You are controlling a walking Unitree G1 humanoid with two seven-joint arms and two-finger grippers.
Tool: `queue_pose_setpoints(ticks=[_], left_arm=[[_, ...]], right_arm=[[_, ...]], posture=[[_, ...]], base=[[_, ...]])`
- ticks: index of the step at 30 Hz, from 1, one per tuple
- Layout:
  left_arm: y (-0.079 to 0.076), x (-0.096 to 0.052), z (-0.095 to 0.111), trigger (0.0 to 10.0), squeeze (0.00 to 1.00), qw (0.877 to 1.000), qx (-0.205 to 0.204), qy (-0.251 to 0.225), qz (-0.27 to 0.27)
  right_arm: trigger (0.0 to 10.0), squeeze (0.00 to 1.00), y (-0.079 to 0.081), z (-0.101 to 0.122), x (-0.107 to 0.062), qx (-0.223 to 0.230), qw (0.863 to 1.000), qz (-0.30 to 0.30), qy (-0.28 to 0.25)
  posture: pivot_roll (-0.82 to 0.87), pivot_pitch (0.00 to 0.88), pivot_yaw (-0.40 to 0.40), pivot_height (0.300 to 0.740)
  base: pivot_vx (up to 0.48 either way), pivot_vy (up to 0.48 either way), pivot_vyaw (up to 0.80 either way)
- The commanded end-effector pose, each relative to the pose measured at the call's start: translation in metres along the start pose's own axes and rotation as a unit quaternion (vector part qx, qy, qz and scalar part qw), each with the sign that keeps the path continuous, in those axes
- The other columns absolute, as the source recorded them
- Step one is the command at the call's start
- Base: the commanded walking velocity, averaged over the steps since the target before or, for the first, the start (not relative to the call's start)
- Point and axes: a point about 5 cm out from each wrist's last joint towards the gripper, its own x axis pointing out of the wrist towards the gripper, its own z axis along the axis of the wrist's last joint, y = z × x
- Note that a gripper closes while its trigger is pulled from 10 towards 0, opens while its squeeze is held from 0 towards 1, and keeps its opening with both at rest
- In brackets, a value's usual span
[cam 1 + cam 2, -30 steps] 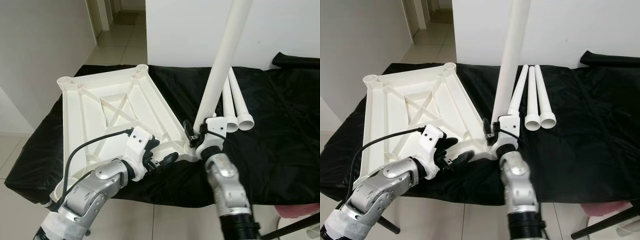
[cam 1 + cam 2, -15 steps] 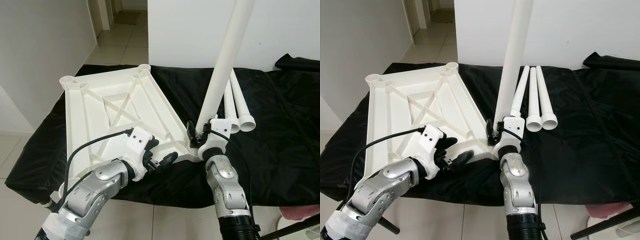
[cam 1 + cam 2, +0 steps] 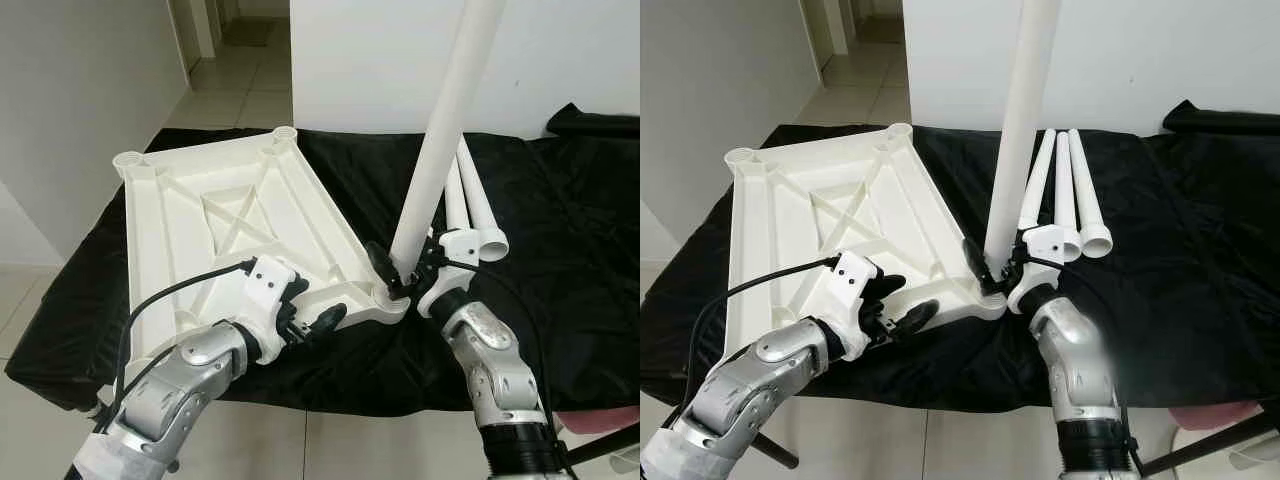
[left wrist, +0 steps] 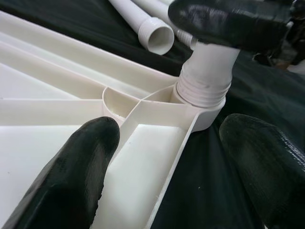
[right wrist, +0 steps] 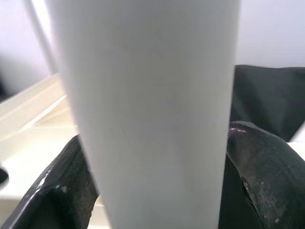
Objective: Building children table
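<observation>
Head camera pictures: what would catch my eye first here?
A tall white table leg stands in the near corner socket of the upside-down white tabletop, with the right gripper clamped around its base. The left gripper straddles the tabletop's near edge beside it; three more legs lie on the black cloth.

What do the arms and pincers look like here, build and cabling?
Both arms are silver metal shells. The left pincer and right pincer each have two long black fingers on a white wrist housing. A black cable loops from the left housing back along the forearm. Black ribbed sleeving covers the lower right arm.
</observation>
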Motion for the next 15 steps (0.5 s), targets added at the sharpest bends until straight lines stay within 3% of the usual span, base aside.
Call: queue_pose_setpoints(ticks=[1, 8, 14, 15], left_arm=[[-0.002, -0.002, 0.000, 10.0, 0.00, 1.000, 0.005, 0.004, -0.022], [-0.009, 0.000, -0.005, 10.0, 0.00, 0.999, 0.013, 0.010, -0.037], [-0.014, 0.003, -0.007, 10.0, 0.00, 0.999, 0.014, 0.009, -0.043], [-0.015, 0.006, -0.010, 10.0, 0.00, 0.999, 0.021, 0.013, -0.042]], right_arm=[[10.0, 0.00, 0.001, -0.001, 0.002, 0.002, 1.000, 0.023, 0.000], [10.0, 0.00, 0.003, -0.010, 0.011, -0.015, 0.993, 0.109, 0.029], [10.0, 0.00, 0.002, -0.016, 0.013, -0.024, 0.991, 0.125, 0.040], [8.3, 0.00, 0.001, -0.019, 0.014, -0.026, 0.990, 0.132, 0.044]], posture=[[0.03, 0.033, 0.032, 0.740], [0.03, 0.020, 0.029, 0.740], [0.03, 0.000, 0.033, 0.740], [0.02, 0.000, 0.037, 0.740]], base=[[0.000, 0.000, 0.00], [0.000, 0.000, 0.00], [0.000, 0.000, 0.00], [0.000, 0.000, 0.00]])
